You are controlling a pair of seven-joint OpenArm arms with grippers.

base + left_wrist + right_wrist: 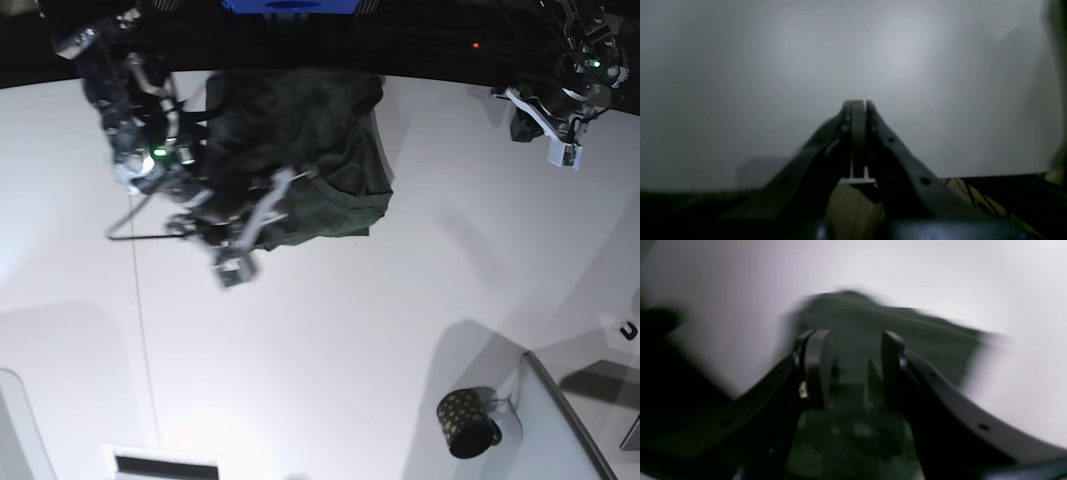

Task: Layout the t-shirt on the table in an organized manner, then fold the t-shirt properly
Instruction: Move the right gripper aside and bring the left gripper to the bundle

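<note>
The dark green t-shirt (300, 140) lies crumpled at the far middle of the white table (330, 330), reaching its far edge. My right gripper (285, 185) hovers over the shirt's near left part. In the right wrist view, blurred by motion, the right gripper (857, 366) is open, with green t-shirt (873, 326) fabric beneath and beyond it and nothing between its fingers. My left gripper (503, 93) is low over the table at the far right, apart from the shirt. The left wrist view shows the left gripper (858, 106) shut and empty over bare table (773, 66).
A small dark gold-dotted mug (467, 423) stands at the near right beside a grey tray-like panel (570, 420). A thin dark seam line (140, 300) runs down the left of the table. A white box (160, 465) sits at the near left edge.
</note>
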